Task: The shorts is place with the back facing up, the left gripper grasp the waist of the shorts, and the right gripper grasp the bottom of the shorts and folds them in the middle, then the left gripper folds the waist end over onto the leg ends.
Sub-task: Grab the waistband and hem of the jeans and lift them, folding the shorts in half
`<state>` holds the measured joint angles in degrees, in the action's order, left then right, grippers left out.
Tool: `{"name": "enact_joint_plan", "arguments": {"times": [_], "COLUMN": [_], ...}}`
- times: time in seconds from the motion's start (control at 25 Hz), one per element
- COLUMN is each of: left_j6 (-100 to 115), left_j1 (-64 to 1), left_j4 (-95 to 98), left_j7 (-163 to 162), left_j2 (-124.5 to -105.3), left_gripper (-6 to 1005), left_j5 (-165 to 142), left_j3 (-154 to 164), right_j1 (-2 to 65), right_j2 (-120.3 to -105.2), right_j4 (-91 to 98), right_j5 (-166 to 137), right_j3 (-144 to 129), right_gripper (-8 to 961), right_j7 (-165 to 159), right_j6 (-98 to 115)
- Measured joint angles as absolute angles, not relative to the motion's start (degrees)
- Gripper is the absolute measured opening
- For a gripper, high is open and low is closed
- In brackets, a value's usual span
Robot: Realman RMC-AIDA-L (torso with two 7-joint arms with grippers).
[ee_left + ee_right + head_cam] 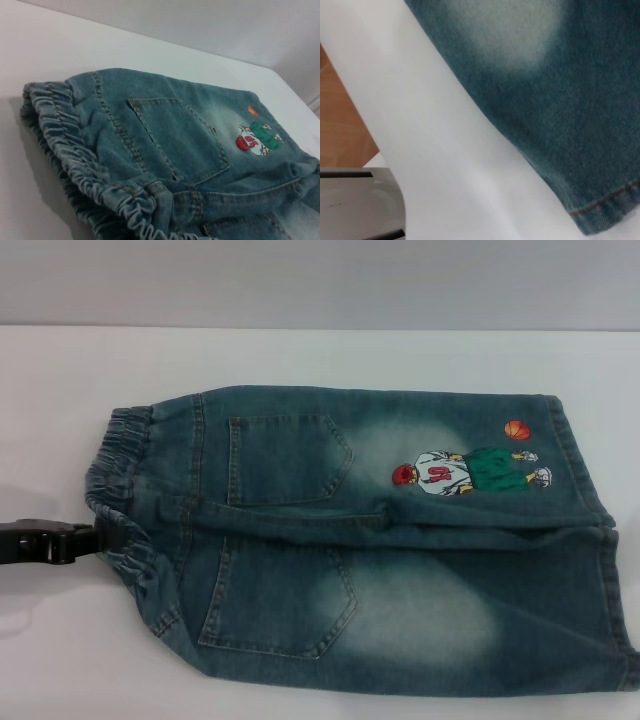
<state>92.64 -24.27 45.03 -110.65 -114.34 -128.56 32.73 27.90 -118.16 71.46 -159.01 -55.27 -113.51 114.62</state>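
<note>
The shorts (380,540) lie flat on the white table, back up, with both patch pockets and the embroidered basketball player (470,472) showing. The ruffled elastic waist (120,470) is at the left and the bottom of the shorts (590,500), the straight leg hems, is at the right. My left gripper (95,538), a slim black claw, reaches in from the left edge and its tip meets the middle of the waistband. The left wrist view looks closely along the waistband (65,145). The right wrist view shows one leg's hem corner (605,210). My right gripper is out of view.
The white table (300,360) runs to a pale back wall. In the right wrist view the table's edge passes close to the hem, with wooden floor (340,120) and a grey housing (360,205) beyond it.
</note>
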Motion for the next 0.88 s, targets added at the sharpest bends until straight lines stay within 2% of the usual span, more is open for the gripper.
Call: {"name": "enact_joint_plan", "arguments": {"times": [0.88], "left_j6": [92.9], "left_j1": [-23.95], "left_j4": [44.91], "left_j7": [-110.83], "left_j2": [-114.35], "left_gripper": [33], "left_j5": [-128.68], "left_j3": [32.84], "right_j1": [28.71], "right_j2": [-118.69], "right_j4": [70.13], "right_j5": [-159.71], "right_j3": [-55.96], "right_gripper": [633], "right_j7": [-113.56], "right_j6": [112.23]}}
